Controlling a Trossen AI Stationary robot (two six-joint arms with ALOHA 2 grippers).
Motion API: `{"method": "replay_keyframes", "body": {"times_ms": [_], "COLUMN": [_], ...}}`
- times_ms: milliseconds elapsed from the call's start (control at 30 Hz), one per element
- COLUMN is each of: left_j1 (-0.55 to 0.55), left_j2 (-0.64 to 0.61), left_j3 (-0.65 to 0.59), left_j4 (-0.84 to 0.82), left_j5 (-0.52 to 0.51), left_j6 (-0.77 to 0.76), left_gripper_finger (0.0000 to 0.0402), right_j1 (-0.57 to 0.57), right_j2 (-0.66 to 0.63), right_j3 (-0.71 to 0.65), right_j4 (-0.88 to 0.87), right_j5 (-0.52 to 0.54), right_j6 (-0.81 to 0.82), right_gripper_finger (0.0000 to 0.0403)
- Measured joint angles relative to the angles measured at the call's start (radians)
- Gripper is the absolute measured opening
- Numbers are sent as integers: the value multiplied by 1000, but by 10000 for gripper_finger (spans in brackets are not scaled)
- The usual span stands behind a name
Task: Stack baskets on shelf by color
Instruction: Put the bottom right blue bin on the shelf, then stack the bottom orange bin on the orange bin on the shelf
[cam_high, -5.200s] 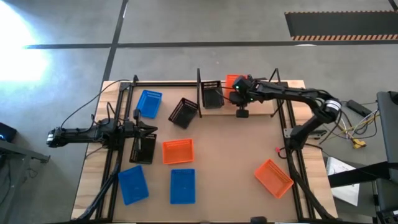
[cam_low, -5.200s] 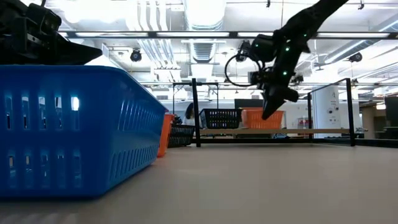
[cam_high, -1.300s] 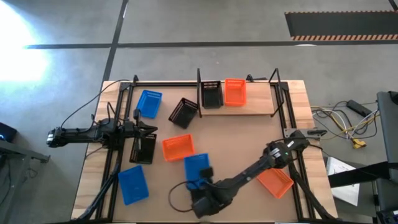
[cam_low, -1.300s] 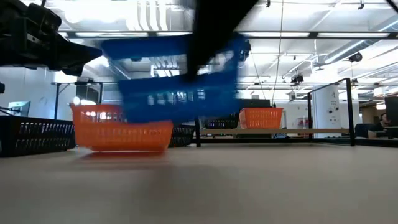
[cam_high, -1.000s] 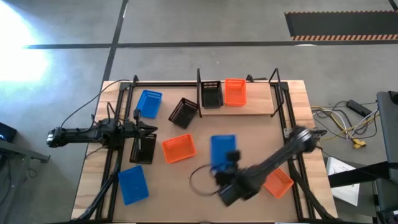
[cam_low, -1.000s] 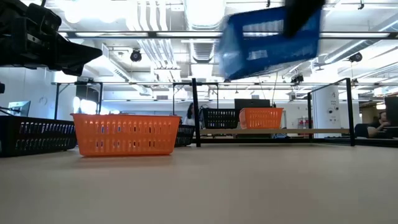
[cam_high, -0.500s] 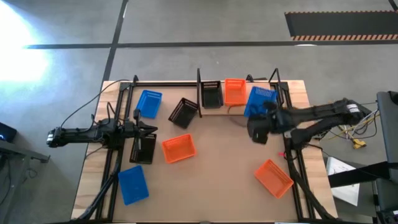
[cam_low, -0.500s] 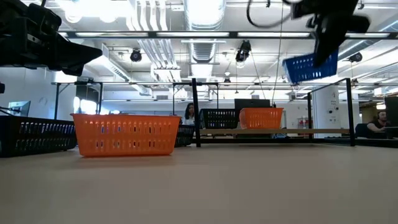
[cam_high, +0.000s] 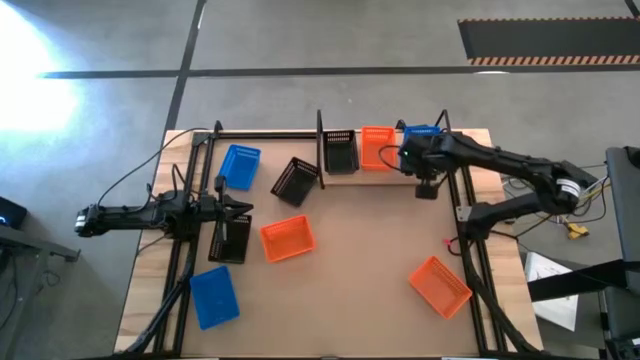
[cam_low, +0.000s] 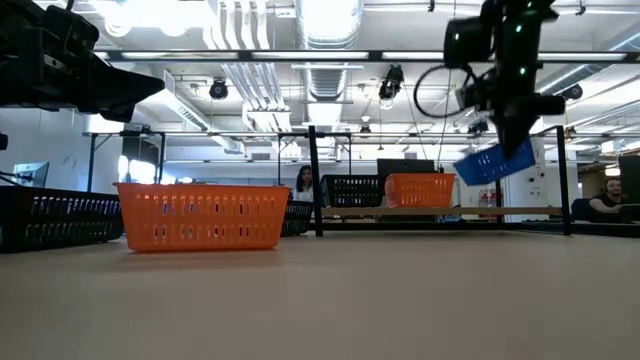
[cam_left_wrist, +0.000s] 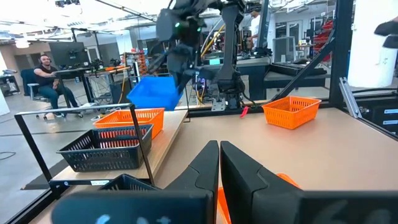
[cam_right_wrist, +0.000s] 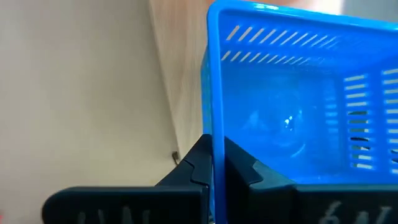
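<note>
Right gripper (cam_right_wrist: 212, 167) pinched tilted blue basket (cam_low: 492, 163) by one wall above shelf (cam_high: 400, 177); could slip, land askew.

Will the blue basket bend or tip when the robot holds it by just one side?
Probably stiff: the blue basket keeps its box shape though the right gripper pinches only one wall. It does tip, hanging tilted over the shelf. Likely light, since that thin grip carries it.

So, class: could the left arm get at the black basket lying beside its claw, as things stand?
Probably yes: the left claw is shut and empty, right by that black basket, with nothing visibly between them.
</note>
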Motion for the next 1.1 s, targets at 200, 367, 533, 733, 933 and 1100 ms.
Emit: {"method": "replay_keyframes", "body": {"times_ms": [200,367,533,733,933,1100], "left_j1": [0,0,0,0,0,0], "left_j2": [0,0,0,0,0,0], "left_j3": [0,0,0,0,0,0], "left_j4": [0,0,0,0,0,0], "left_j5": [0,0,0,0,0,0], "left_j6": [0,0,0,0,0,0], "left_gripper_finger": [0,0,0,0,0,0], "right_j1": [-79,-114,-138,-153,-152,-140], "right_j2": [64,100,113,112,111,103], "right_j3": [-27,-34,-48,-54,-47,6], "right_j4": [72,115,126,129,128,104], "right_j5": [-13,-56,-34,20,32,34], "right_j6": [-137,-177,-192,-191,-191,-83], "right_gripper_finger": [8,9,9,34,100,130]}}
